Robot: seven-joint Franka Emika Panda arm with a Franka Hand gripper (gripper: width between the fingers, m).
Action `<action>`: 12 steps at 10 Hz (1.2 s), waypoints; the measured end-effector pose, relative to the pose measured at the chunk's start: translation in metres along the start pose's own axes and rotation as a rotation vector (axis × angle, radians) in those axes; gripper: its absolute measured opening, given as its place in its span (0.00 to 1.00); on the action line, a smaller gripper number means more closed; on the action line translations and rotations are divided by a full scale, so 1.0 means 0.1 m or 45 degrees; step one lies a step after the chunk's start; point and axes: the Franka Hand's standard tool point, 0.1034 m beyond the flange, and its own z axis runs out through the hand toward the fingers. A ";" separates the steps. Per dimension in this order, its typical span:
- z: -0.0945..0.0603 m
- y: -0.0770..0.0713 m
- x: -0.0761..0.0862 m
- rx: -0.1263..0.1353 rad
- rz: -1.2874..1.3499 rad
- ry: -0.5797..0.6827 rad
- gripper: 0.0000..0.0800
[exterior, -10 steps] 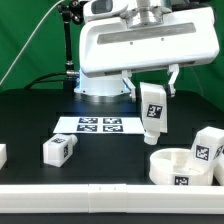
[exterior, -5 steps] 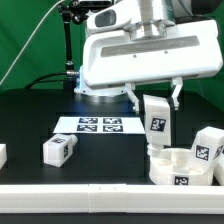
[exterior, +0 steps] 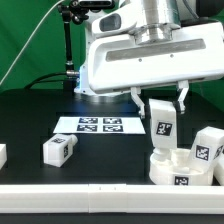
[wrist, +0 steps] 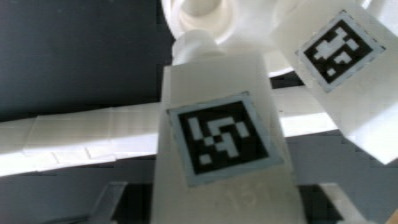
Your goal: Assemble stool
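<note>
Jaws of the gripper (exterior: 159, 102) clamp a white leg (exterior: 163, 128) upright over the round seat (exterior: 163, 167) on the black table (exterior: 30, 122); marker board (exterior: 99, 125) behind, green backdrop (exterior: 15, 60) beyond.

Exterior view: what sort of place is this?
Probably a robotics lab bench: a green backdrop, a black table with a fixed marker board, and a white stool leg bearing a tracking tag.
</note>
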 end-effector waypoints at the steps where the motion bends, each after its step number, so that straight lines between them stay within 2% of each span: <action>1: 0.01 0.05 -0.05 -0.004 0.007 -0.010 0.41; 4: 0.03 -0.06 -0.13 0.009 0.013 -0.024 0.41; 12: 0.12 -0.04 -0.19 0.006 0.015 -0.044 0.41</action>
